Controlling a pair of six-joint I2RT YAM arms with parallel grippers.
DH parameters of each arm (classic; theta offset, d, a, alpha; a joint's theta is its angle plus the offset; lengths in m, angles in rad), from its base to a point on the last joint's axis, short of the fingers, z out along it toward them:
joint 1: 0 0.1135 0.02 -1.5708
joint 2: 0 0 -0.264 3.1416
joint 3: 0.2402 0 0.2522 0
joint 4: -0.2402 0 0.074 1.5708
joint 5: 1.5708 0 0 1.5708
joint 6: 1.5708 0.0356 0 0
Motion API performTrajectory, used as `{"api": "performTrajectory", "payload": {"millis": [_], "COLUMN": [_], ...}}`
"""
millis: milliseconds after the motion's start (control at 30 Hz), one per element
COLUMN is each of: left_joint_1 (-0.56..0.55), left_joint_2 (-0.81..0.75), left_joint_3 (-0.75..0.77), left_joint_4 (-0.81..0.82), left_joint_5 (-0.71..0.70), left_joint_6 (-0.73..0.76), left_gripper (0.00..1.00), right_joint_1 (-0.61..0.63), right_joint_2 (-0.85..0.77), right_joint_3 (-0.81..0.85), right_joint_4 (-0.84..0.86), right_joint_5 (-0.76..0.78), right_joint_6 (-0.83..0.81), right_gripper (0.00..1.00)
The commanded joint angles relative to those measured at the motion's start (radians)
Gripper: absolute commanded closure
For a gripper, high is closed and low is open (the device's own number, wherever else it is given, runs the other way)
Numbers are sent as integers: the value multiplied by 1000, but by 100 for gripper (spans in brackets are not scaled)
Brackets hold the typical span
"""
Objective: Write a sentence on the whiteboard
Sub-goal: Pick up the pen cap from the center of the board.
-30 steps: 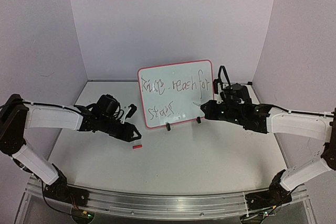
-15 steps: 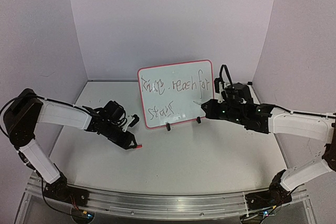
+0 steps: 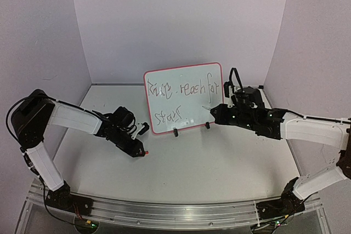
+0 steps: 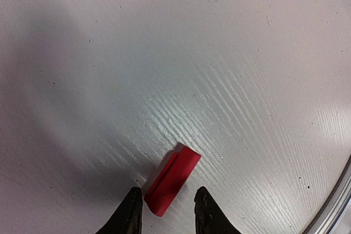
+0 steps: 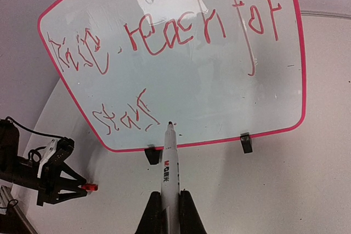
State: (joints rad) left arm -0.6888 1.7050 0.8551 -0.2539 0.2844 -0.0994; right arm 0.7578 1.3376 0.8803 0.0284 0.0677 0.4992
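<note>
My left gripper point(image 4: 167, 211) is down at the table point(image 4: 258, 69) with its fingers point(image 4: 131, 207) standing apart, nothing pinched between them yet; the small red cap point(image 4: 173, 186) has its near end in the gap and its far end running ahead and to the right of the tips. It lies skewed across that gap, closer to the left finger than the right; if I close like this I expect one pad to meet it first and swing it round, or the smooth plastic to squirt forward out of the pinch.

My right gripper point(image 5: 170, 218) is clamped on the marker point(image 5: 170, 160), which sticks straight out ahead of its fingers, the bare tip up at the whiteboard point(image 5: 230, 102); whether the tip touches the surface I cannot tell. The sentence point(image 5: 175, 32) is there in two lines, the upper line well beyond the tip, the lower word just to its left.

The board stands on only two black clip feet point(image 5: 246, 143), one immediately left of the marker barrel; any forward creep of this arm could push the board back or tip it over; a sideways drift could drag a stray stroke through the lower word or smear it.

Later, if the cap goes onto the marker, a crooked grip on the cap would make the two miss each other.
</note>
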Motion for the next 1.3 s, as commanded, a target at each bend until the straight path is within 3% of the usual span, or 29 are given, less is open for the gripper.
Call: {"api": "performTrajectory", "payload": {"millis": [0,233,967,1267], "left_joint_1": [-8,-26,-130,-165], "left_joint_2": [4,27,77,91], "left_joint_3": [34,54,88,65], "left_joint_4": [3,-40,-128,-104], "left_joint_5": [7,-53,-171,-189], "left_joint_6": [23,30,-8,-46], "left_gripper": [69,75,82,93], "right_joint_1": [-3,-3,-2,-2], "right_joint_2": [-30,-23,-36,-38], "right_joint_3": [-6,-7,-20,-19], "right_joint_4": [-2,-4,-12,-17], "right_joint_5": [27,32,37,27], "right_joint_6": [-4,-2,2,1], "right_gripper": [100,100,100,100]}}
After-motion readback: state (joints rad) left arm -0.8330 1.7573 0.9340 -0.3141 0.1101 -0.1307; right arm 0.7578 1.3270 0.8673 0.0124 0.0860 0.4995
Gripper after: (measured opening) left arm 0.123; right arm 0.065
